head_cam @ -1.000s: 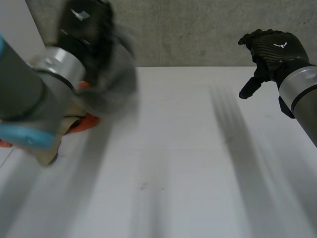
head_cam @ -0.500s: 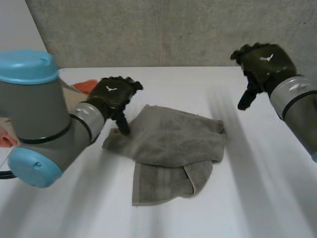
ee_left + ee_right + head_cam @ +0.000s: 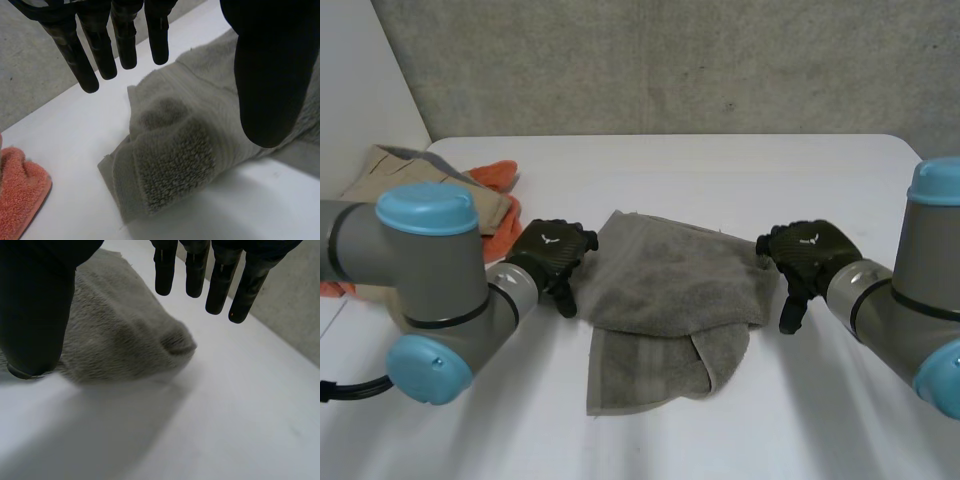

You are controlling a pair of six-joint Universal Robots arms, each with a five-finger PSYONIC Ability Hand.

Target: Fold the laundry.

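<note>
With left robot hand (image 3: 552, 252) and right robot hand (image 3: 807, 255) open and empty beside the crumpled grey towel (image 3: 670, 290), a pinch may catch doubled layers and bunch the fold

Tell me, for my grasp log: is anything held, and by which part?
Nothing is held. The left hand is open at the left edge of the grey towel, the right hand open at its right edge.
</note>
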